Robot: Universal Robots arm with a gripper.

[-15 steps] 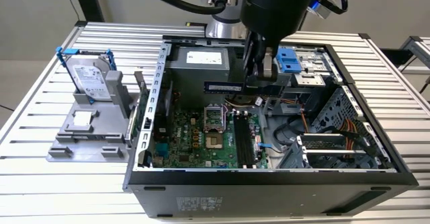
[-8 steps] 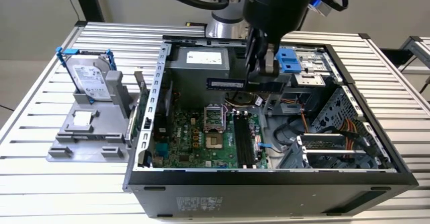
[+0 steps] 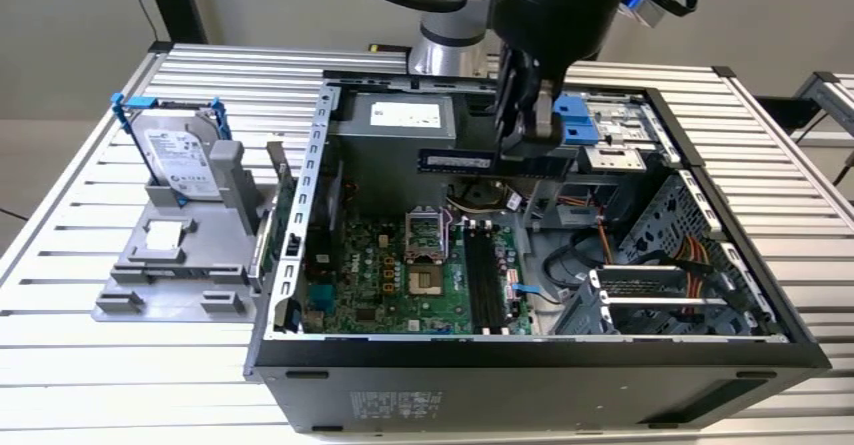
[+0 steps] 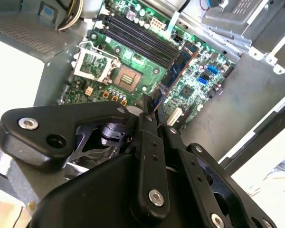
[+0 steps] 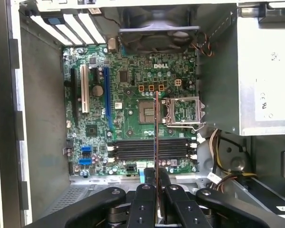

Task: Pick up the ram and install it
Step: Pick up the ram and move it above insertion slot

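At the exterior view's left, a hard drive (image 3: 180,155) stands in a grey holder (image 3: 167,265) on the slatted surface (image 3: 80,365). To its right sits an open computer case (image 3: 534,360). Above its motherboard (image 3: 387,275) the pincer (image 3: 525,150) is clamped on the ram (image 3: 454,160), held level and seemingly clear of the long black slots (image 3: 481,275).

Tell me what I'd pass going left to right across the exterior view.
Hard drive in its blue frame → the ram, held aloft → blue drive-bay tabs → orange cables.
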